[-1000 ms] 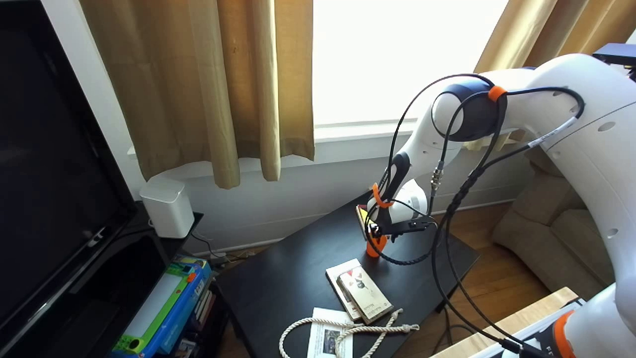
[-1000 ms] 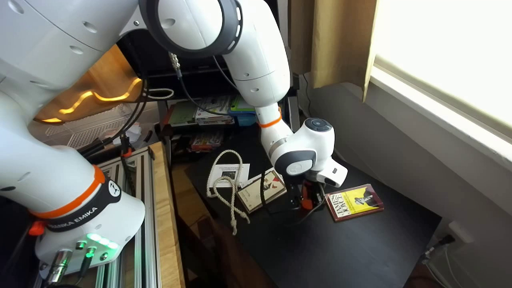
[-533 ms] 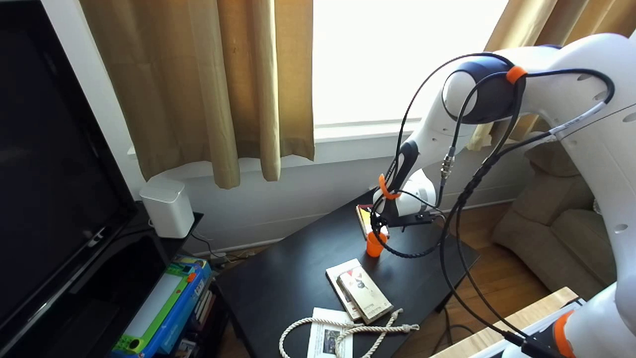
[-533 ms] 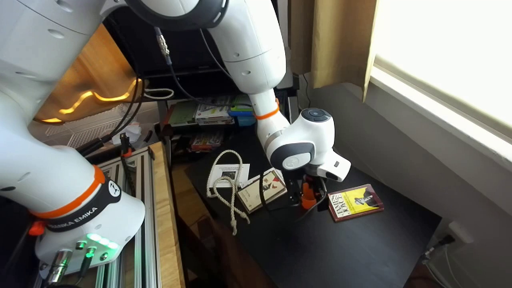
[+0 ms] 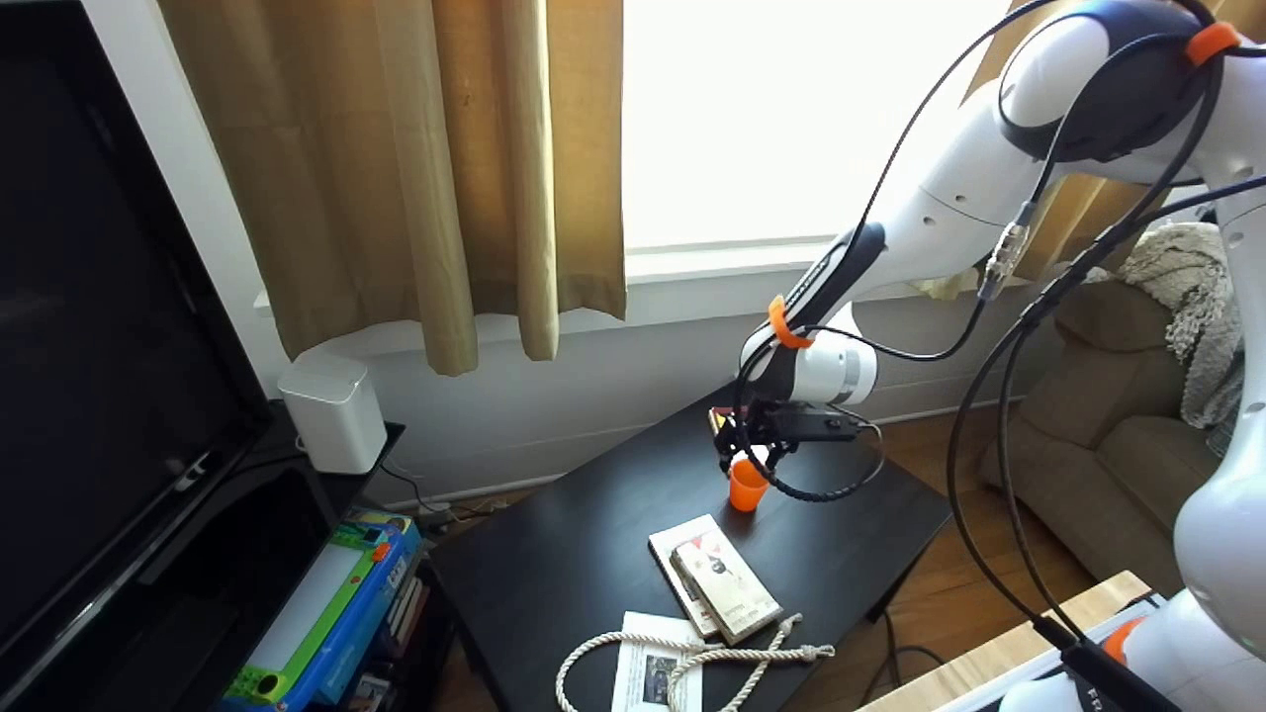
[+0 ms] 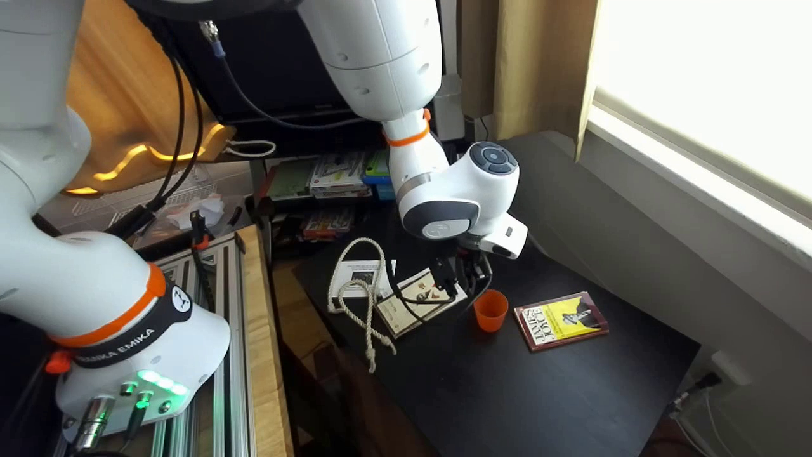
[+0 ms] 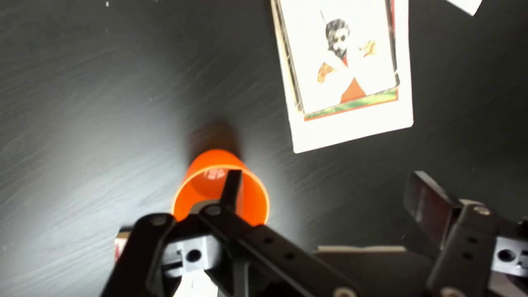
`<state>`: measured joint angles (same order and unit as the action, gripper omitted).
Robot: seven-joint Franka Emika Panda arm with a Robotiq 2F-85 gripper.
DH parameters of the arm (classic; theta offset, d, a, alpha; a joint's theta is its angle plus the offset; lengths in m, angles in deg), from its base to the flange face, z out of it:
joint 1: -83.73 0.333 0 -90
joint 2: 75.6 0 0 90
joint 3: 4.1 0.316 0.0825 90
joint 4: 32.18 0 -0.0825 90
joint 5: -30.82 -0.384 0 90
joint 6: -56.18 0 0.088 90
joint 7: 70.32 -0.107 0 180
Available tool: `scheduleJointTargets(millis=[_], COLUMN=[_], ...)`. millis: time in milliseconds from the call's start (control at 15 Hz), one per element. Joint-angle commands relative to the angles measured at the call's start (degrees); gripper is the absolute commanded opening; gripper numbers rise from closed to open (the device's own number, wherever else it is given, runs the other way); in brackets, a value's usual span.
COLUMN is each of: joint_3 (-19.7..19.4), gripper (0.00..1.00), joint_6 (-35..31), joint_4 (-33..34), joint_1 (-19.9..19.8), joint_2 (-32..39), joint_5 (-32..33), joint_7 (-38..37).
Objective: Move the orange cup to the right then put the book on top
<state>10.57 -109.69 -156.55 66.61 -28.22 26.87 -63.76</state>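
Observation:
The orange cup [image 6: 491, 312] stands upright on the black table, its mouth facing up; the wrist view looks down into the cup [image 7: 214, 159]. The book [image 6: 561, 320], with a white title strip, yellow cover and dark figure, lies flat beside it on the window side. My gripper largely hides the book [image 5: 719, 419] in an exterior view. Above the table, over the side of the cup towards the pale books, my gripper [image 6: 465, 279] hangs apart from the cup. In the wrist view the gripper [image 7: 330, 192] is wide open with nothing between its fingers; one finger [image 7: 232, 189] overlaps the cup's mouth in sight.
Two pale beige-white books [image 5: 727, 583] are stacked on the table near the cup. Close to them lie a knotted rope [image 5: 762, 653] and a printed sheet [image 5: 633, 672]. The wall and window sill [image 6: 698, 178] border the table's far side.
My gripper has opened, let go of the cup and risen off it, shifting towards the pale books. The cup stays where it was and now shows fully in an exterior view.

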Motion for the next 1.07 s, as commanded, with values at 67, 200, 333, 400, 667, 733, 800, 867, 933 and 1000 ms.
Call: scheduleJointTargets(millis=[67,200,333,400,667,733,800,867,933,1000], joint_3=[0.82,-0.33,0.71,0.41,0.27,-0.08,-0.1,-0.12,-0.12,-0.12], gripper=[1.0,1.0,1.0,1.0,1.0,1.0,1.0,1.0,1.0,1.0], joint_6=[15.17,20.16,20.81,20.75,18.85,19.88,19.83,19.83,19.83,19.83], joint_4=[-0.39,1.32,3.12,4.1,7.23,4.92,5.56,5.72,5.76,5.76], joint_1=[-1.52,0.07,-1.08,-0.63,-0.94,-0.07,-0.13,-0.12,-0.08,-0.02], joint_2=[-0.95,0.71,3.66,5.28,11.26,7.53,8.64,8.83,8.67,8.42], joint_5=[-1.49,-1.68,-2.44,-2.29,-1.98,-2.37,-2.28,-2.27,-2.28,-2.28], joint_7=[5.78,7.28,11.91,13.25,18.38,16.07,16.32,16.31,16.32,16.32])
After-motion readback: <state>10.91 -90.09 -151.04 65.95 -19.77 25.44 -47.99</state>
